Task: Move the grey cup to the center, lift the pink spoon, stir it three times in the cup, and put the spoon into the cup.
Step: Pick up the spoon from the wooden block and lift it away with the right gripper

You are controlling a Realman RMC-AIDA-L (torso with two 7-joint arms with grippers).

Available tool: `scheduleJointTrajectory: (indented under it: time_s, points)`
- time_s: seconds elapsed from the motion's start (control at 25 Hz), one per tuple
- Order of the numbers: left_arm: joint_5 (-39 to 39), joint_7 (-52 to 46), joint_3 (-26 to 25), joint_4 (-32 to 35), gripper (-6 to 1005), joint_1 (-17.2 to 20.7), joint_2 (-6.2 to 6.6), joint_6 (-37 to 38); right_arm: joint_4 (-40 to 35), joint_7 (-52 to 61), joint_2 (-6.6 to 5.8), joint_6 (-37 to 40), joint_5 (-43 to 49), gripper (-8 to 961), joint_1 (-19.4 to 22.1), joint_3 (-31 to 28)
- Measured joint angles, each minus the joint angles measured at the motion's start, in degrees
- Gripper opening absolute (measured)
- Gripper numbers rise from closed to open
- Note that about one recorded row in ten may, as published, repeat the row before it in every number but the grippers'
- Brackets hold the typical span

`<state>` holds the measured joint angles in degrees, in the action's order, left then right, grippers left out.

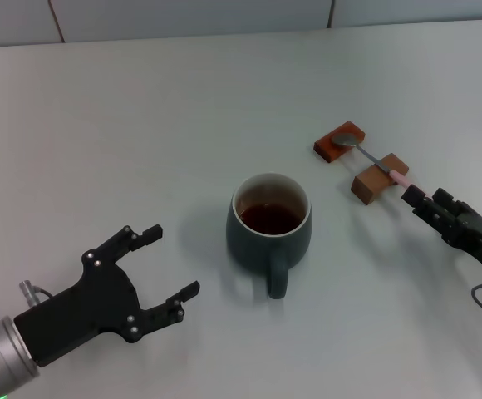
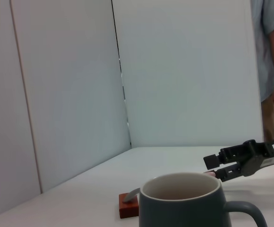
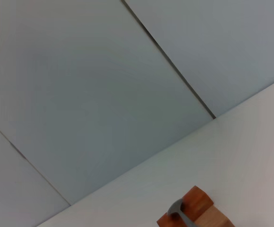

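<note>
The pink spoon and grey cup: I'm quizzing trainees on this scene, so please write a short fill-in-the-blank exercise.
1. The pink spoon rests across two small brown ____.
2. The grey cup holds a dark ____.
3. The left gripper, apart from the cup, has its fingers ____.
4. The right gripper sits at the spoon's ____ end.

Missing words: blocks; liquid; open; handle

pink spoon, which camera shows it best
The head view: the pink spoon lies whole across the two brown blocks, with the right hand at its handle end. The left wrist view shows only its two ends, the middle hidden behind the grey cup. The right wrist view shows just the bowl.
</note>
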<state>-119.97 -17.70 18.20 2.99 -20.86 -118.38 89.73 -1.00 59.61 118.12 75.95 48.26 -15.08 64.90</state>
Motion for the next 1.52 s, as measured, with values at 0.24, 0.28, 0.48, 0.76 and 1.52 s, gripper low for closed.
scheduleJointTrajectory:
  time_s: [0.24, 0.28, 0.48, 0.76, 1.52]
  points:
    - [0.0, 0.1, 0.0, 0.0, 855, 0.1, 0.00, -0.1, -0.1, 0.6, 0.00, -0.5, 0.0, 696, -0.4, 0.0]
    - [0.0, 0.1, 0.0, 0.0, 855, 0.1, 0.00, -0.1, -0.1, 0.7, 0.00, -0.6, 0.0, 695, -0.5, 0.0]
    - [0.0, 0.2, 0.0, 0.0, 855, 0.1, 0.00, -0.3, -0.2, 3.4, -0.32, -1.8, 0.1, 688, -1.0, 0.0]
    - [0.0, 0.2, 0.1, 0.0, 855, 0.1, 0.00, -0.4, -0.6, 6.9, -0.79, -3.9, 1.5, 416, -2.2, 0.2]
    - [0.0, 0.3, 0.1, 0.4, 854, 0.6, 0.09, -0.5, -2.2, 7.7, -0.18, -6.1, 2.2, 233, -2.2, 0.6]
